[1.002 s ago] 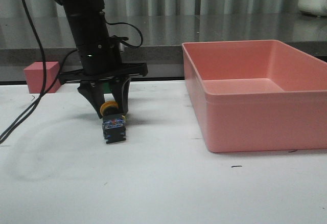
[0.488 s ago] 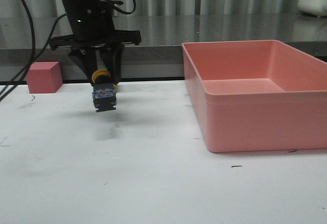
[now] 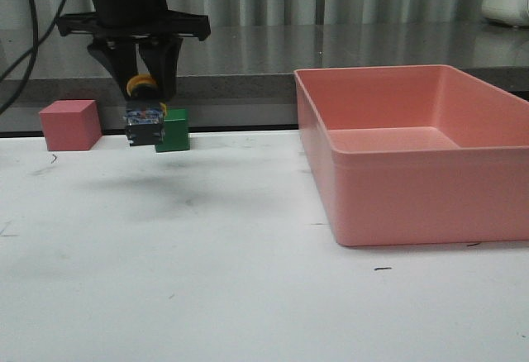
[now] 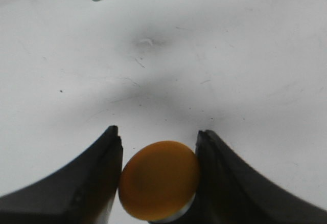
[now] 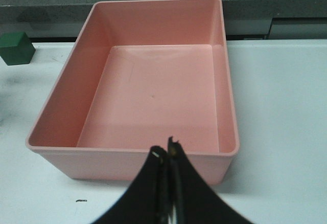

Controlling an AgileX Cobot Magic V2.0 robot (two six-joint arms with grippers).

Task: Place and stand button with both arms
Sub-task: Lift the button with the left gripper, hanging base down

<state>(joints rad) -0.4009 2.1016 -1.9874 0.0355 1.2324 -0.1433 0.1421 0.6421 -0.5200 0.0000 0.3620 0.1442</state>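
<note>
My right gripper hovers empty, fingers pressed together, over the near wall of the pink bin on the table's right side. Farther back, toward the far-left corner, my left gripper is clamped on the button by its yellow cap, body hanging below, clear of the table. The grip looks narrow; a jolt could slip it. The green cube and pink cube crowd the far edge; the near middle is open.
</note>
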